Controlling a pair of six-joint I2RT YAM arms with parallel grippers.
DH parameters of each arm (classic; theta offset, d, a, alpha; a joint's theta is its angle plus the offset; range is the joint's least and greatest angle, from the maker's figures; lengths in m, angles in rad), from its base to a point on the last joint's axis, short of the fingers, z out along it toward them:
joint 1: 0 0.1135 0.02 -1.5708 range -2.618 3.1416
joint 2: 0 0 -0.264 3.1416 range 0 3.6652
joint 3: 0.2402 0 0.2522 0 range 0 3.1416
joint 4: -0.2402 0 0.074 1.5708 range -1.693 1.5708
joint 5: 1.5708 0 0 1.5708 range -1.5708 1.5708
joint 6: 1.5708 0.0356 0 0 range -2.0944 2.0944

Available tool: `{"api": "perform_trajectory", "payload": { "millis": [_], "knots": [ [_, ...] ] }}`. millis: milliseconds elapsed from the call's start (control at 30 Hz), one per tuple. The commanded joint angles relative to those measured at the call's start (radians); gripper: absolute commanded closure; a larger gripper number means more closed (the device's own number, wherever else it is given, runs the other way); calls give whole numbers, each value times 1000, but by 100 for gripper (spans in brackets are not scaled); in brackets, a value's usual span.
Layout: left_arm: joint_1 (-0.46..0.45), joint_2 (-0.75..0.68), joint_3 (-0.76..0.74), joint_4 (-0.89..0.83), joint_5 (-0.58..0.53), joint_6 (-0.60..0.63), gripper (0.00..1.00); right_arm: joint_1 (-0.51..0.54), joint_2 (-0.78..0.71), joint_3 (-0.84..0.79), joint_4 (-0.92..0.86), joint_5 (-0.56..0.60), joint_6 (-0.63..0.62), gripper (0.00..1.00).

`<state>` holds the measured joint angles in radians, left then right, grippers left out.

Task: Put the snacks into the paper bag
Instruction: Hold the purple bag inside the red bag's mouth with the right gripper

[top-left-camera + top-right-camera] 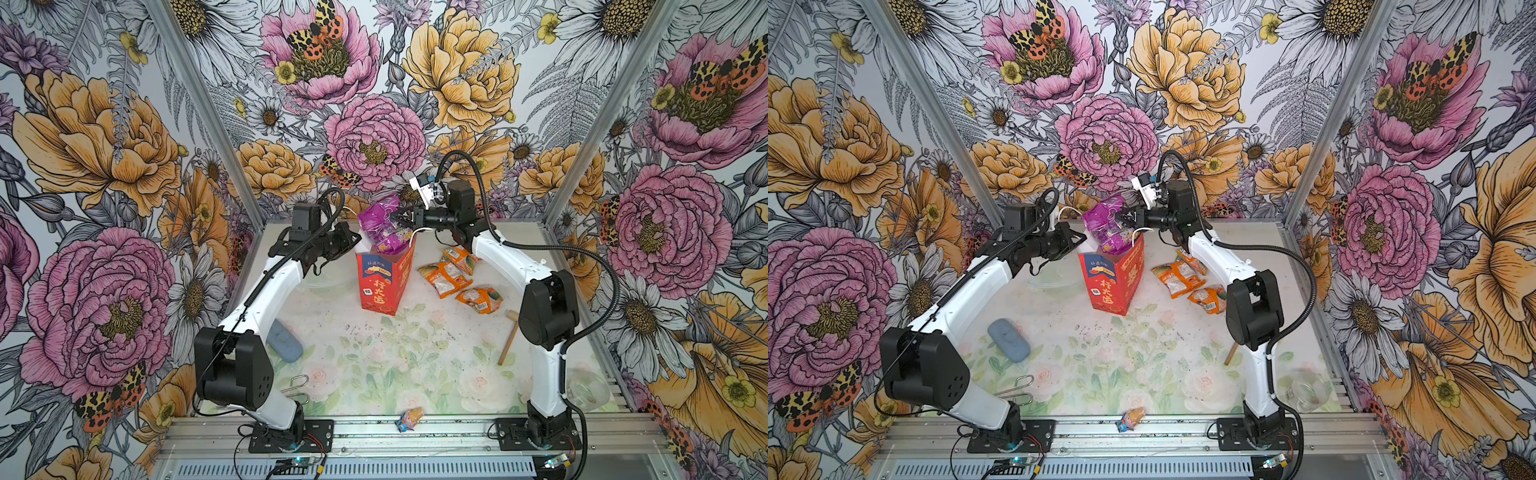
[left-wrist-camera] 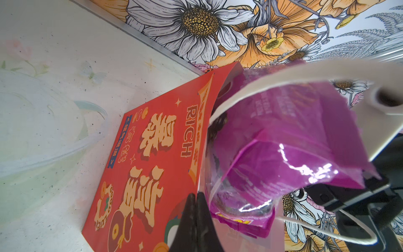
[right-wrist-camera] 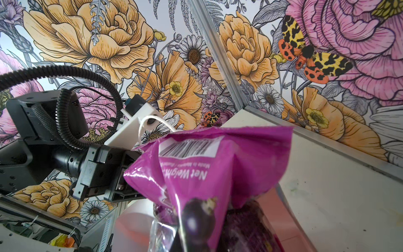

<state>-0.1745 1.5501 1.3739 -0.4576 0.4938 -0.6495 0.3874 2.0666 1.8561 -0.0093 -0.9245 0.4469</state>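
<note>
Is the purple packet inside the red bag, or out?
Partly in: the purple packet has its lower end in the bag, the rest above the rim, held by the right gripper.

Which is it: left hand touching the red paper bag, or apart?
Touching. In the left wrist view the left hand, shut, pinches the top edge of the red paper bag.

walls (image 1: 104,124): bold floral wallpaper; table (image 1: 374,365): pale rose print; posts (image 1: 202,104): aluminium

The table (image 1: 374,353) bears the paper bag (image 1: 380,286), three orange packets (image 1: 444,280) and a mallet (image 1: 510,332).
</note>
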Motion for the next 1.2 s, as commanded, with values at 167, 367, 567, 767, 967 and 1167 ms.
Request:
{"api": "perform_trajectory", "payload": {
  "millis": [167,367,567,767,967,1167],
  "knots": [
    [-7,-9,-4,18,-3,-13,100,-26,77,222,101,-241,72,100],
    [-6,-9,2,19,-3,-15,100,-45,159,362,6,-327,74,100],
    [-6,-5,8,19,0,-16,100,-46,167,362,-9,-352,75,100],
    [-6,-5,8,20,3,-13,100,-47,162,358,-15,-351,81,100],
    [-7,-6,8,20,5,-12,100,-43,163,387,-43,-342,105,100],
    [-6,-2,8,20,10,-10,100,-45,165,399,-63,-346,104,100]
  ]
}}
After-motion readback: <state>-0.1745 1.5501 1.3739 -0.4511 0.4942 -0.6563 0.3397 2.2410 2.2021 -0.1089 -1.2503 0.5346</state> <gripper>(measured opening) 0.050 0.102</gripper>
